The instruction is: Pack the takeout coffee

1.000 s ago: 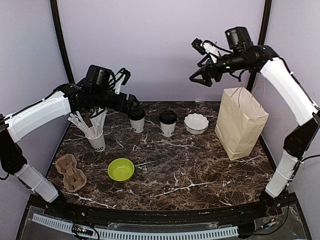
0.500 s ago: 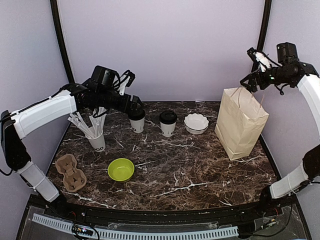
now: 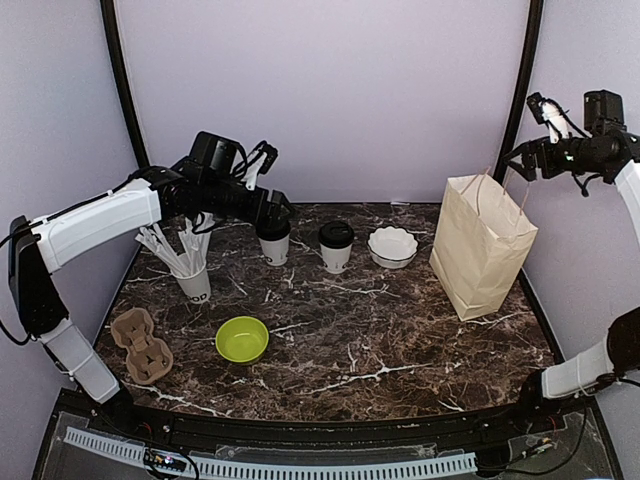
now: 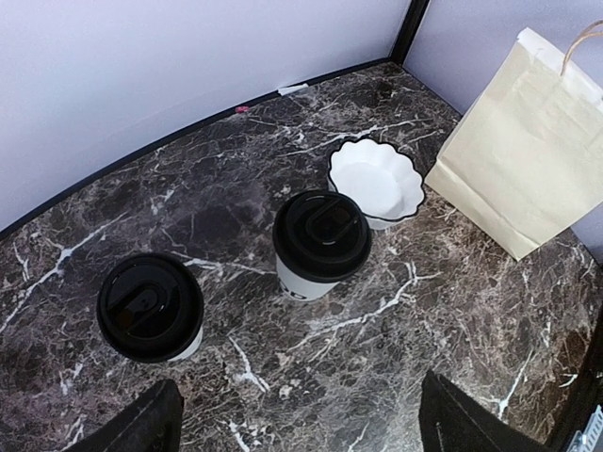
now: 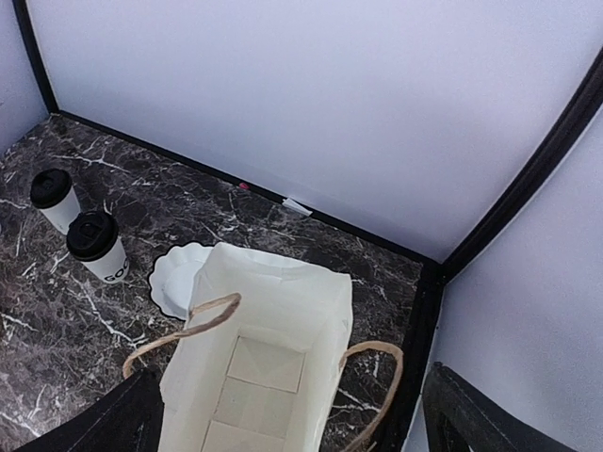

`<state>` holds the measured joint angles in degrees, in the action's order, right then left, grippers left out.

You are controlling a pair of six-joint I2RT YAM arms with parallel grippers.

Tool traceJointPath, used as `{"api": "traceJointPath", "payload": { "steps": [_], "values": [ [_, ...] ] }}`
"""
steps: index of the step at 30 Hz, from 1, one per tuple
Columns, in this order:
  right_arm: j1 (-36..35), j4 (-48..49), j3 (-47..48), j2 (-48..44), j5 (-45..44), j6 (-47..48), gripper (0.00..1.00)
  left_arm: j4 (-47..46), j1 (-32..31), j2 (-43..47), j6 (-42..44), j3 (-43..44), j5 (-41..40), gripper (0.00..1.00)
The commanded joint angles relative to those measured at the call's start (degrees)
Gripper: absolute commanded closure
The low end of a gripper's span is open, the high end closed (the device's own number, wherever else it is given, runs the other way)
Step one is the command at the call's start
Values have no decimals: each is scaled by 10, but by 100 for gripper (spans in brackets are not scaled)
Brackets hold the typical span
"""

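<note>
The left cup (image 3: pixel 273 240) and right cup (image 3: pixel 336 245) stand at the bench's (image 3: pixel 400 330) far side. The left end effector (image 4: pixel 301 424), released, hovers over the left cup, poised to grasp. The right end effector (image 3: pixel 525 160), released, hangs above the open bag (image 3: pixel 480 250).

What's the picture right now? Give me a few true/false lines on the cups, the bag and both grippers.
1. Both coffee cups have their lids on. True.
2. One cup is inside the paper bag. False: the bag is empty, and both cups stand on the table.
3. The left gripper is shut on a cup. False: it is open and holds nothing.
4. The right gripper is open above the bag's mouth. True.
5. The cardboard carrier holds a cup. False: both its wells are empty.
</note>
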<state>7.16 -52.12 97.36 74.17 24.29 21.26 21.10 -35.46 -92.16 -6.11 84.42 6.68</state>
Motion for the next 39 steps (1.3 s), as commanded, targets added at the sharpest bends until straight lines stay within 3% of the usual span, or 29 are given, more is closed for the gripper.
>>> {"api": "traceJointPath", "payload": {
  "steps": [1,10,26,29,31,39],
  "values": [
    [39,48,0,-1,-29,-49,4,-27,2,4,-27,19,47,12],
    [175,43,-82,30,-34,-87,10,-40,-19,37,-24,-14,74,19],
    [157,104,-450,49,-128,76,35,-63,-24,114,37,-117,115,24],
    [126,82,-480,21,-84,96,37,-73,-24,124,37,-127,121,24],
    [104,96,-497,-7,-99,89,37,-77,-24,127,39,-130,119,24],
    [100,53,-464,-7,-77,142,36,-77,-24,136,49,-133,114,24]
  ]
}}
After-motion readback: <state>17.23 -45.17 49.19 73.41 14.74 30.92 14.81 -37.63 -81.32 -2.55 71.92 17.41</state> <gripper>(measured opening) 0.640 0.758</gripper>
